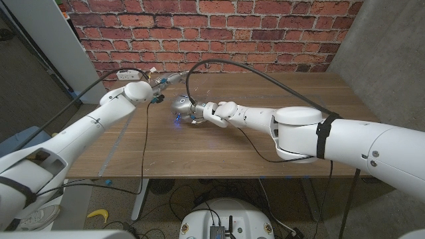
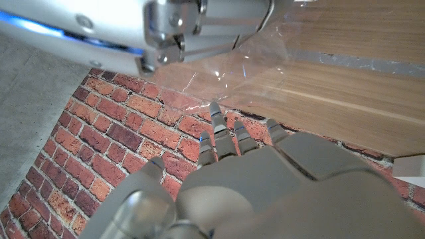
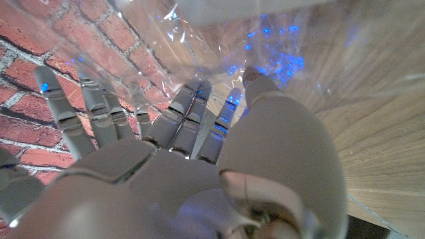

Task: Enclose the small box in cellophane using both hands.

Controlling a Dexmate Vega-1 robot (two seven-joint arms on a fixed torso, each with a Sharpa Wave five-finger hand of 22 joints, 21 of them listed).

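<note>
On the brown wooden table (image 1: 219,149), two white robot arms meet over the middle of the far half, and the risk lies where their hands converge.

Nearest an onlooker at the table's front edge, the right arm stretches across the boards. The grey right hand (image 1: 192,114) sits beyond the table's centre, its fingers (image 3: 189,109) reaching up against a crinkled sheet of clear cellophane (image 3: 219,46) that glints with blue reflections. The fingers press into the film, but whether they actually pinch it or merely touch it cannot be told from here.

Just beyond, toward the table's far edge, the left hand (image 1: 163,83) comes in from the other side. In its wrist view, its fingers (image 2: 222,136) stand upright and apart, tips close to the sheet's edge (image 2: 226,66), with nothing visibly held between them; it looks released.

The small box itself is not discernible. It is judged to lie under or inside the film between the two hands, near the table's centre, but the pictures do not settle that.

The danger, judged from this: with only one hand engaged, the light film could slide off, spring back or crumple onto itself when pulled. A hard tug might drag the box across the table toward its far edge, and fingers pressing without a firm pinch could let the wrap slip loose.

Behind the table rises a red brick wall (image 1: 212,33).
</note>
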